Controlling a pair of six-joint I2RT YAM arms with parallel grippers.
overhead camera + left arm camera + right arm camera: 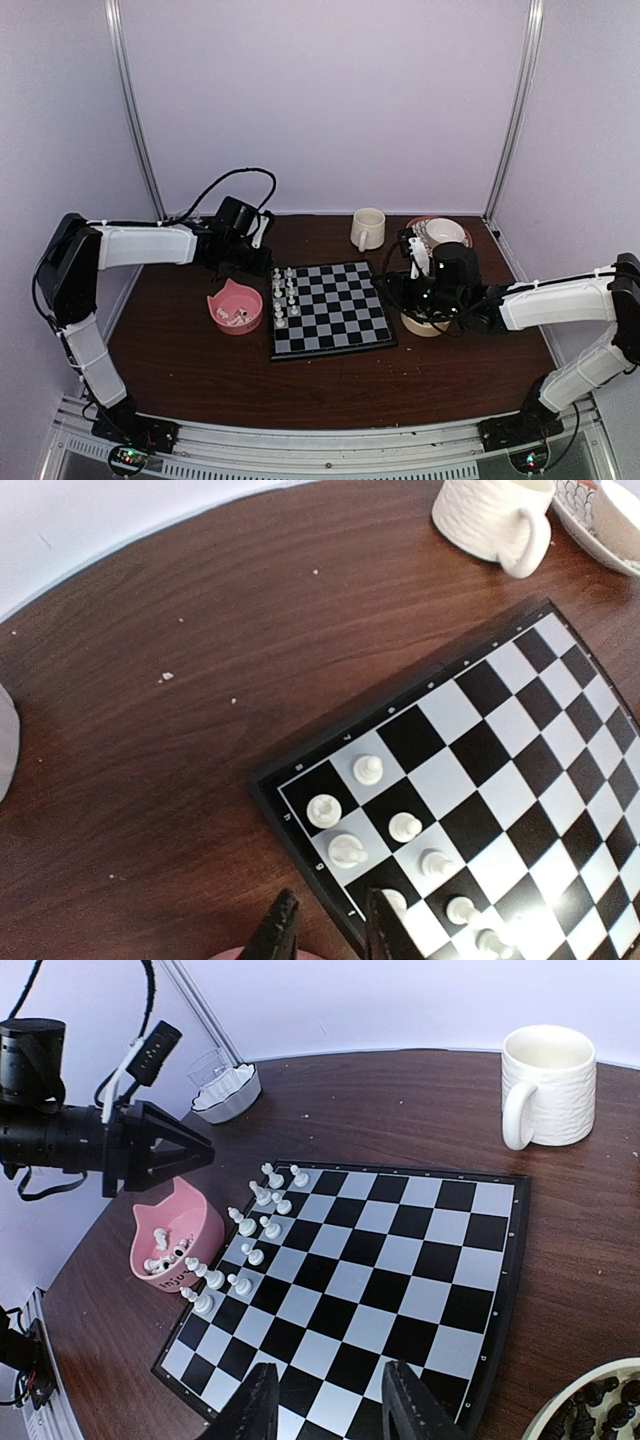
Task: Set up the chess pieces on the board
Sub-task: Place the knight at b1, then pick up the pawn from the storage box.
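Board (pixel 345 312) sits mid-tabletop (pixel 180 370). White pieces (pixel 271 1228) stand upright in two partly filled files along its 9 o'clock edge, other squares bare. More of them lie heaped in the pink bowl (pixel 195 1222) just off that edge. Black pieces (pixel 605 1400) sit in the cream bowl (pixel 418 327) at 3 o'clock, none on the board. Left gripper (pixel 330 920) hovers at the board's 10 o'clock corner, jaws a narrow slit apart, nothing between them. Right gripper (pixel 335 1412) hangs over the 3 o'clock edge, jaws moderately apart, also empty. Risks from here: the left fingers (pixel 285 930) are close to the standing white pieces, so a low sideways swing toward the pink bowl likely topples one and dominoes the file. The heap in the bowl lies on its sides, so a pinch there probably grabs a piece tilted, or two at once, and a tilted one falls over on release. The pieces are tiny, so an off-centre pinch can squirt one onto the tabletop. The slit may be too tight to straddle a piece unless it widens first. The right arm lies over the cream bowl, so a low reach could drag or tip it and spill the black pieces. Both arms converging over the board risk a clash. A bump to the rim shifts the board and throws off later placements.
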